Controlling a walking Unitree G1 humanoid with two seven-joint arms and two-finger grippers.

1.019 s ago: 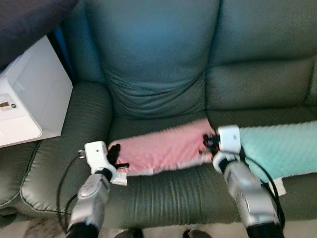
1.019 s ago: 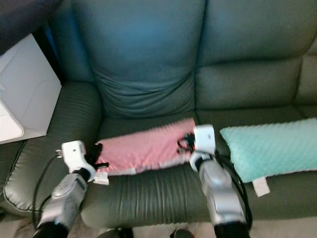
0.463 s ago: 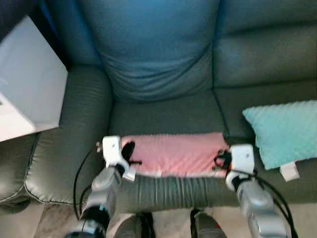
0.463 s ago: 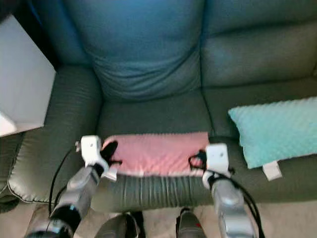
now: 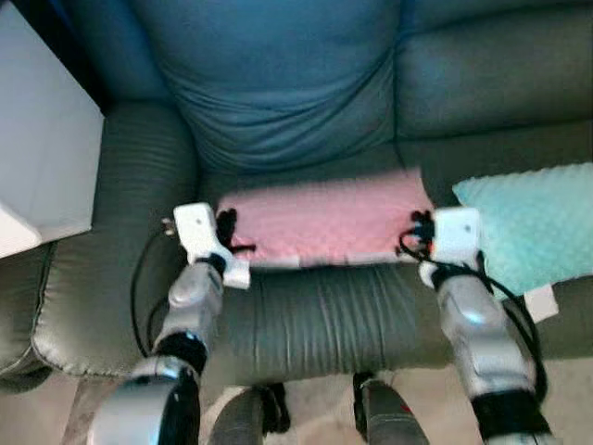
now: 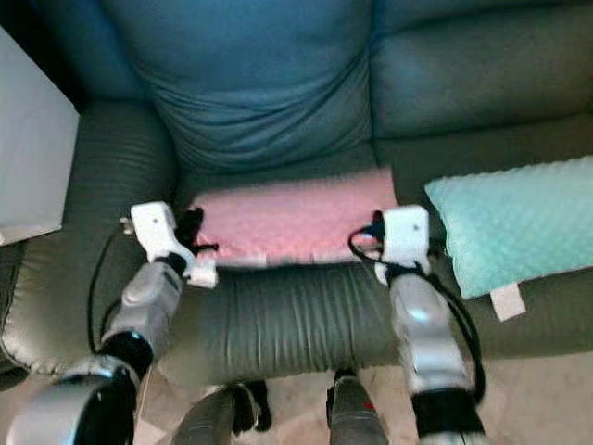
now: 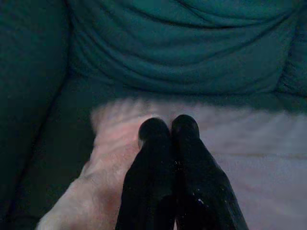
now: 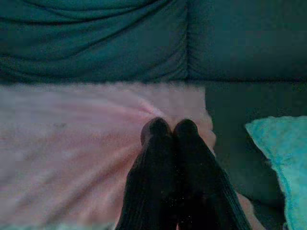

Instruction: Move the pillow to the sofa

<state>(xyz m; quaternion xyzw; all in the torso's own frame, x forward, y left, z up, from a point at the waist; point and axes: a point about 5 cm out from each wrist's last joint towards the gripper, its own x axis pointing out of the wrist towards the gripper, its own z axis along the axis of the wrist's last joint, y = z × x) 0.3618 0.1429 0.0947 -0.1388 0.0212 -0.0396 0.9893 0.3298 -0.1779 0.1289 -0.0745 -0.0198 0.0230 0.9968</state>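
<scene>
A pink dimpled pillow (image 5: 320, 221) is held up over the left seat of the dark green sofa (image 5: 315, 311), close to the backrest. My left gripper (image 5: 225, 224) holds the pillow's left end, its two black fingers pressed together on the fabric (image 7: 169, 128). At the pillow's right end my right gripper (image 5: 419, 228) is shut on the fabric in the same way (image 8: 167, 128). Both silver arms reach forward over the seat's front edge.
A teal dimpled pillow (image 5: 530, 224) with a white tag lies on the right seat, just right of my right gripper. A white box (image 5: 42, 158) stands beyond the sofa's left armrest (image 5: 120, 250). My feet (image 5: 371, 417) are at the sofa's base.
Both grippers have carried the pink pillow from the seat's front edge back toward the backrest. The camera has also shifted.
</scene>
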